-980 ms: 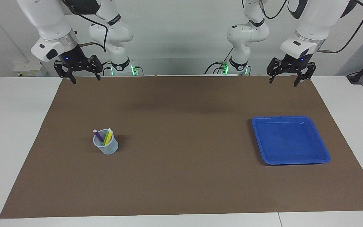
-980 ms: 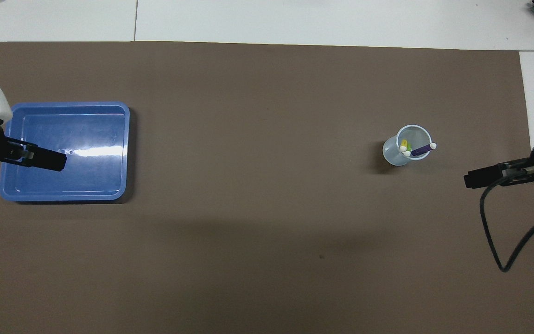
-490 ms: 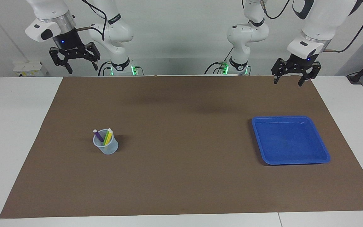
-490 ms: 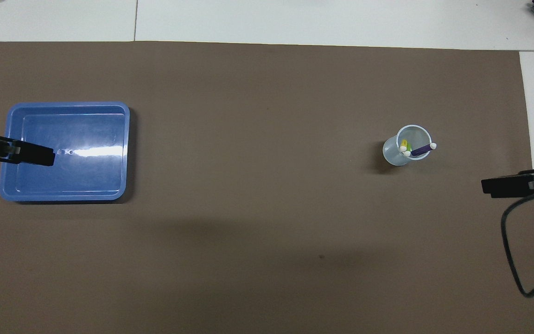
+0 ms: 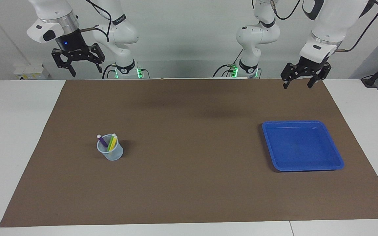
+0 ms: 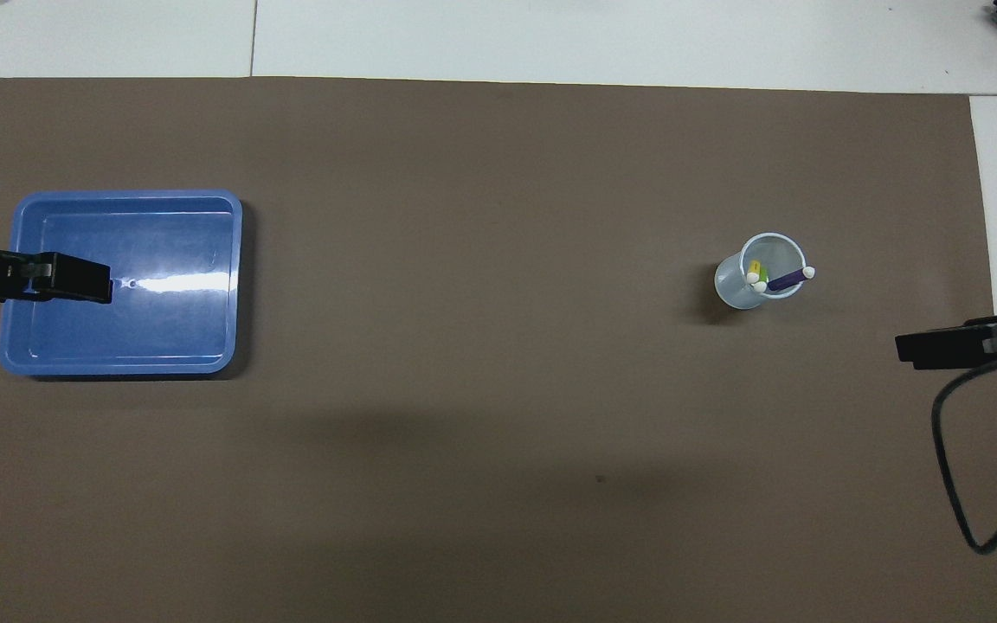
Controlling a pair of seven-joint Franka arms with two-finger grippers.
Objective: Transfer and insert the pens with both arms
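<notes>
- The left gripper [image 5: 296,83] hangs in the air with its two fingers spread wide apart, holding nothing and touching nothing. It is raised over the blue tray, at the left arm's end of the table.
- The right gripper [image 5: 85,70] also has its fingers spread wide and is empty. It is raised high at the right arm's end, above the brown mat near its side edge.
- In the overhead view the left gripper [image 6: 74,279] shows in front of the blue tray [image 6: 122,363], yet the facing view shows it well above and apart from the tray.
- The purple pen [image 5: 102,141], the green pen [image 5: 111,142] and the yellow pen [image 5: 114,143] stand tilted inside the translucent cup [image 5: 110,154], their pale ends up.
- The cup stands upright on the mat toward the right arm's end, well apart from both grippers.
- The blue tray [image 5: 302,167] lies flat on the mat toward the left arm's end, with nothing in it.
</notes>
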